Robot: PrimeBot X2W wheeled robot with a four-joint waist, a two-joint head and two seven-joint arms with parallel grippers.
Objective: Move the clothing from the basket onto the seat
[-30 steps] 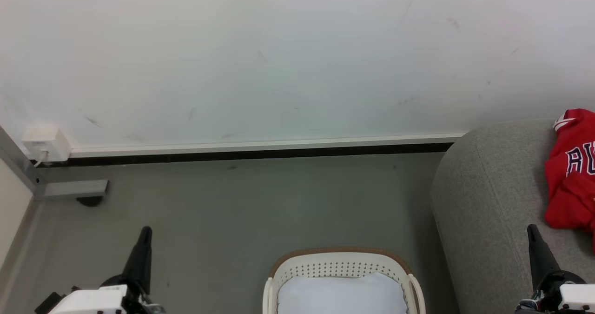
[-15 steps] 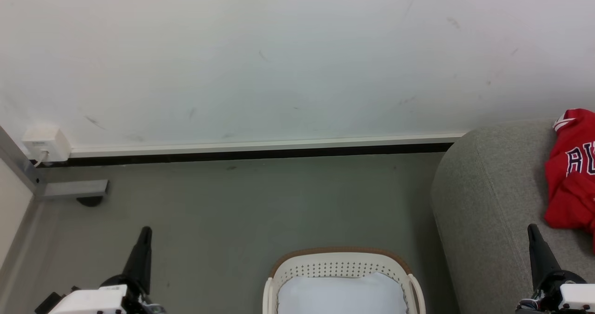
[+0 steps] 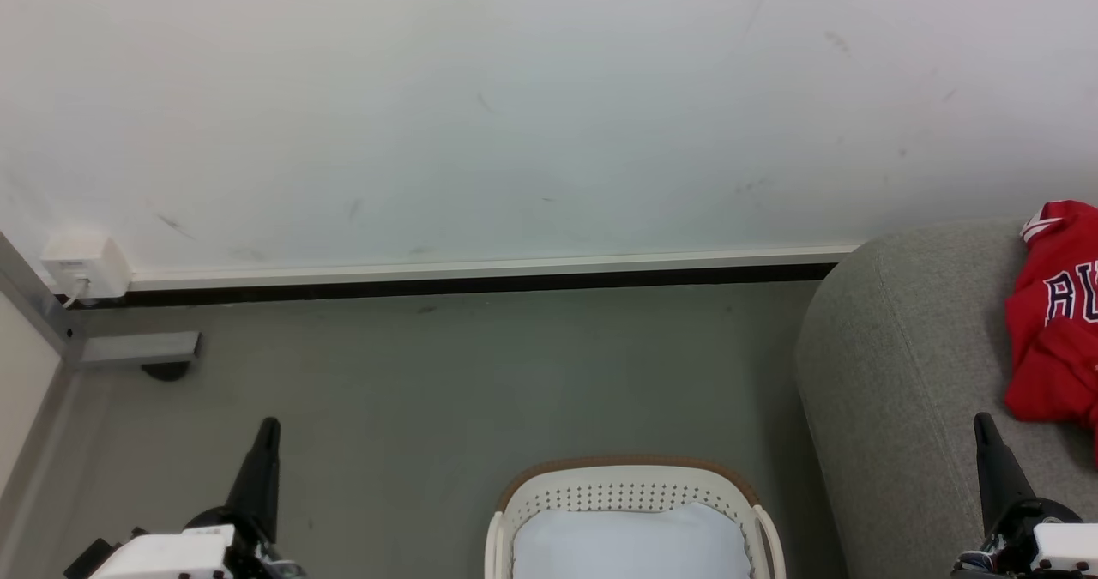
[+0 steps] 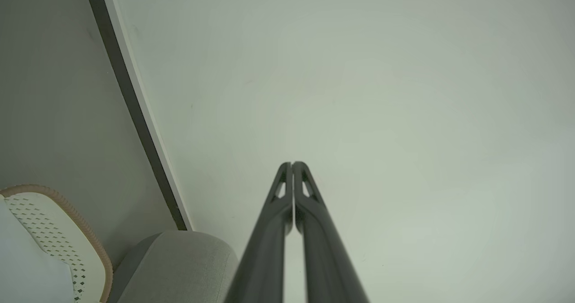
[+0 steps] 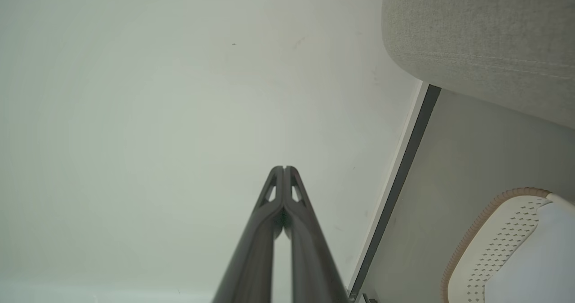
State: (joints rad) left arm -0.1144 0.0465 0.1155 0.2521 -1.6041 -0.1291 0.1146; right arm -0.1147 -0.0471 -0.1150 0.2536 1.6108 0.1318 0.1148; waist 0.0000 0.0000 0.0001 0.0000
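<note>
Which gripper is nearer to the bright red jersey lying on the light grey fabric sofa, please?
Right. The right gripper shows just below the red jersey in the head view, over the sofa. The left gripper is far left, beyond the cream-white perforated basket.

The clothing (image 3: 1053,347) is bright red, with navy letters outlined in white and a white trim with red stripes. The basket (image 3: 630,495) is cream-white with rows of small holes and a brown rim. Right of the basket, the seat (image 3: 892,373) is light grey. The floor (image 3: 480,373) is grey-green.
</note>
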